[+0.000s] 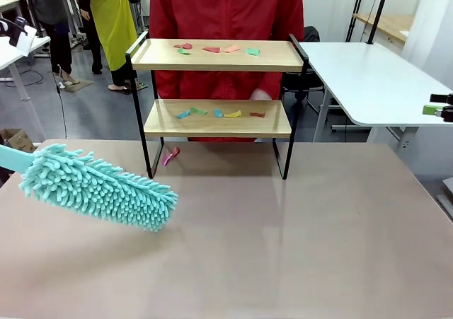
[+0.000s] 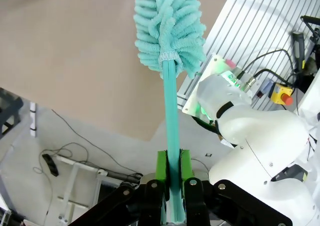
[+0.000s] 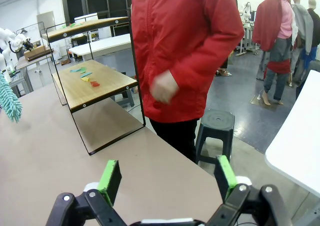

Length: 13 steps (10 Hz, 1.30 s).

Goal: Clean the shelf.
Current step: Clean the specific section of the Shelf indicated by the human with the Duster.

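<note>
Left tool [image 2: 173, 163] clamps the teal duster [image 1: 99, 188] by its handle, head held lower left over the counter [image 1: 297, 248], likely to sweep coloured scraps [image 1: 216, 112] off the shelf [image 1: 276, 56] at upper centre. Right tool [image 3: 167, 178] gapes, empty.

Check the left gripper [image 2: 173, 167] first. Its jaws are sitting shut on the duster handle [image 2: 171, 110], and both green pads [image 2: 161, 166] are pressing flat against the handle's sides. The handle is running across the fingers, closer to level than upright.

Next check the right gripper [image 3: 168, 178]. Its jaws are standing wide apart, and its pads [image 3: 111, 178] are touching nothing. Its fingers are pointing roughly horizontally, and the wrist is sitting without visible roll. In the front view, you are seeing this gripper at the far right edge.
</note>
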Tool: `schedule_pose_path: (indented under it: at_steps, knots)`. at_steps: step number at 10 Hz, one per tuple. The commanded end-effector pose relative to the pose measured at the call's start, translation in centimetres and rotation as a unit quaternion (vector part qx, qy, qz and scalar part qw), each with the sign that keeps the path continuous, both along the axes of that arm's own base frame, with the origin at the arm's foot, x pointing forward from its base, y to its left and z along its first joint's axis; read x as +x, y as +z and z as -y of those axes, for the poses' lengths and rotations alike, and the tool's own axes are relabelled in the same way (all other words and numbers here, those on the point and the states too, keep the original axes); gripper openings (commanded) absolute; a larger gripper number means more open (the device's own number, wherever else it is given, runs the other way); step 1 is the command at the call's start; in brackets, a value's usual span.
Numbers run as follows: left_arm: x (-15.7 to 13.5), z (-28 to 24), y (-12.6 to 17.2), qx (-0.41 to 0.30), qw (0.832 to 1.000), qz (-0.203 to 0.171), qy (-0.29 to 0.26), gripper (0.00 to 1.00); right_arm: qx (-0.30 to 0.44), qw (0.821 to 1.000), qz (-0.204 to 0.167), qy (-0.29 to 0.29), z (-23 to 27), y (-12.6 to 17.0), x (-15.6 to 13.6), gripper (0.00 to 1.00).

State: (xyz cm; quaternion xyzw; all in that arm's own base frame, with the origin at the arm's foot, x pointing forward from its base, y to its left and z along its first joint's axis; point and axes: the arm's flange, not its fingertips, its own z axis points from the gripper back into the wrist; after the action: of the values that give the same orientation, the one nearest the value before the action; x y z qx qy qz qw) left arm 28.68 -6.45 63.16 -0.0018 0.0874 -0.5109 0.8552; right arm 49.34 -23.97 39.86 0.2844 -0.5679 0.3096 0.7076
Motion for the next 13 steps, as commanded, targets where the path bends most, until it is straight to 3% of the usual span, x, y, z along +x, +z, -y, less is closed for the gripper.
schedule_pose_path:
  at_steps: [1, 13]
  knots:
    - [-0.44, -0.04, -0.16, -0.008, 1.000, -0.001, 0.009, 0.13, -0.001, 1.000, 0.002, 0.000, -0.13, 0.19, 0.02, 1.00]
    - [-0.44, -0.04, -0.16, -0.008, 1.000, -0.001, 0.009, 0.13, -0.001, 1.000, 0.002, 0.000, -0.13, 0.19, 0.02, 1.00]
